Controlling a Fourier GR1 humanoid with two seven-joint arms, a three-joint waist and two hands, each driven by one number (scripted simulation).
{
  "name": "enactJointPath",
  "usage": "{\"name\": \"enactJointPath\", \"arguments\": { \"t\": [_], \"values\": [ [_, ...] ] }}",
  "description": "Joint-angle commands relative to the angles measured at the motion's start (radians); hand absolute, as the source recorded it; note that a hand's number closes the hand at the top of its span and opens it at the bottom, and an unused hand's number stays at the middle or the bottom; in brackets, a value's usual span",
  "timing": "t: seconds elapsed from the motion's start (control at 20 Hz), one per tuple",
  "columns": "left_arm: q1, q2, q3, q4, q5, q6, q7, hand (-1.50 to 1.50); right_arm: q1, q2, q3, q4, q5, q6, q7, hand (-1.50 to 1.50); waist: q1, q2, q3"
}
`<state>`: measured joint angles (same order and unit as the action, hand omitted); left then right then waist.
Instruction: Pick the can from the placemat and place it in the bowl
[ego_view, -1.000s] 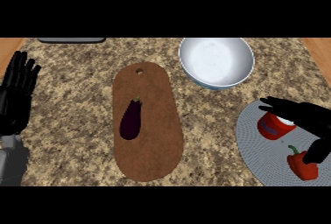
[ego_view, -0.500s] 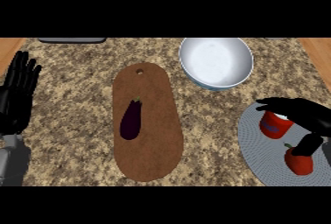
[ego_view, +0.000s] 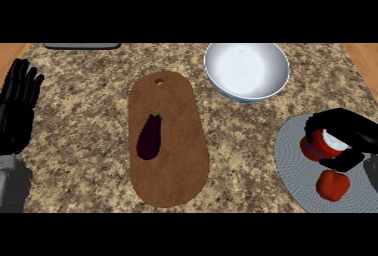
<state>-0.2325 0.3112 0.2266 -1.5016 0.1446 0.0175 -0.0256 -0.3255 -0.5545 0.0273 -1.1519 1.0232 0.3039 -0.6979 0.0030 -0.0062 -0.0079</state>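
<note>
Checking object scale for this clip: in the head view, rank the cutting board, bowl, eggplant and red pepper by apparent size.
Largest to smallest:
1. cutting board
2. bowl
3. eggplant
4. red pepper, though its footprint looks close to the eggplant's.

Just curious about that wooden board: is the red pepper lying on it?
No, the red pepper lies on the grey placemat; only an eggplant is on the board.

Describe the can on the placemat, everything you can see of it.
The can is red with a pale, whitish top face, and it looks tilted, that top turned up and to the right. It sits on the grey round placemat at the counter's right side, just above a red bell pepper. The right hand curls round it, fingers over its top and thumb below, hiding part of its body. Bluish label lettering shows on its side, too blurred to read.
</note>
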Motion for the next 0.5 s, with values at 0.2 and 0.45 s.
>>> {"name": "enactJointPath", "arguments": {
  "t": [0.2, 0.45],
  "values": [
    [-0.009, 0.006, 0.010, 0.019, -0.004, -0.007, -0.010, 0.00, 0.012, -0.125, -0.203, 0.216, -0.007, -0.058, 0.079, 1.50, -0.007, 0.014, 0.009],
    [-0.014, -0.016, -0.002, 0.037, -0.003, -0.008, -0.029, 0.00, -0.006, -0.280, -0.400, 0.417, -0.032, -0.071, 0.240, 1.50, -0.004, 0.022, 0.011]
  ]
}}
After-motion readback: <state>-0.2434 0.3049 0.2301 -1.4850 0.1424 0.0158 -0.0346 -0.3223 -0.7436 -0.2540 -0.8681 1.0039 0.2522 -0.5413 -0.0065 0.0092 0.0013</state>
